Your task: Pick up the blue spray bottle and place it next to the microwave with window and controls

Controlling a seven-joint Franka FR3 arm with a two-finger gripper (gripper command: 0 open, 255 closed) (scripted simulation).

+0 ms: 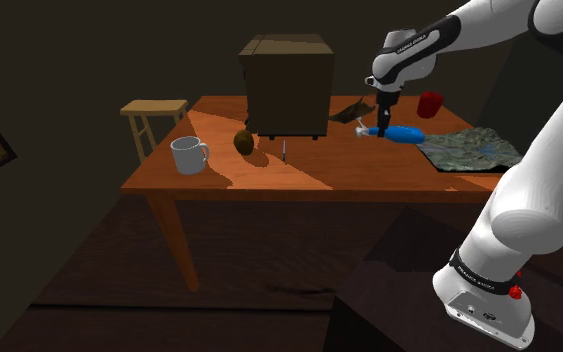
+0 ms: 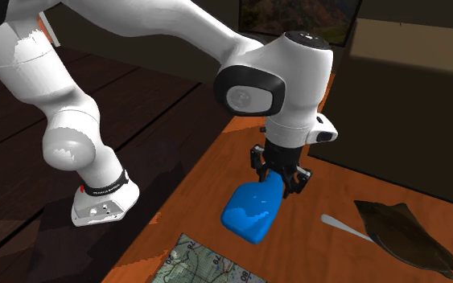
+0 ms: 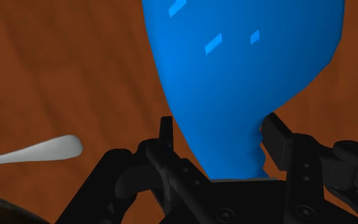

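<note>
In the shoulder view the boxy brown microwave [image 1: 287, 85] stands on the surface [image 1: 219, 175]. Right of it, the hand [image 1: 381, 129] clasps the neck of the blue spray bottle [image 1: 407, 134], which lies lengthwise with its neck toward the microwave.

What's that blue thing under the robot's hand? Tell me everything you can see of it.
It is a blue spray bottle, smooth and glossy like plastic, with a rounded body that narrows to a neck. It lies on its side on the wooden table, beside a map-like sheet. The black gripper comes down over the neck, and its fingers appear to clasp it from both sides.
</note>
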